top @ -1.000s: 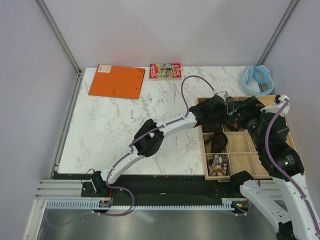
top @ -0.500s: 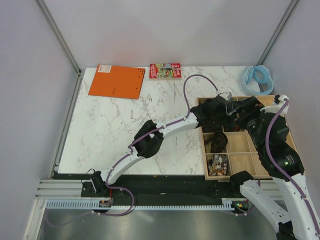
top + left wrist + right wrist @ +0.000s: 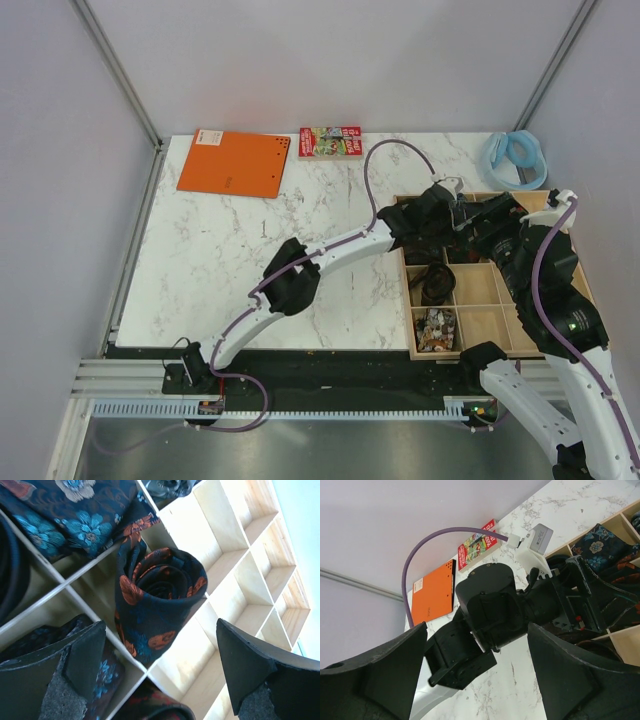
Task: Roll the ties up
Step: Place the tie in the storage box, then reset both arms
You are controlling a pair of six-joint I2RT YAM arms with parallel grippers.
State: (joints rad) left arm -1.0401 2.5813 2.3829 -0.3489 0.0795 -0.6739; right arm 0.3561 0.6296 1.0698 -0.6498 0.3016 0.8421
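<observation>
- Since the earlier frame, we see the left gripper (image 3: 160, 677) rose slightly while opening.
- Its jaws stand wide and empty, with the rolled tie (image 3: 160, 590) loose in a tray compartment below.
- Right gripper (image 3: 475, 677): wide, empty, over the tray.
- We advise lifting straight up, lest a finger snag it.

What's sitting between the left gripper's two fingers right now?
In the left wrist view, a rolled black tie with orange-red flowers, sitting in a compartment of the wooden organizer. The left gripper is open; neither finger touches it.
</observation>
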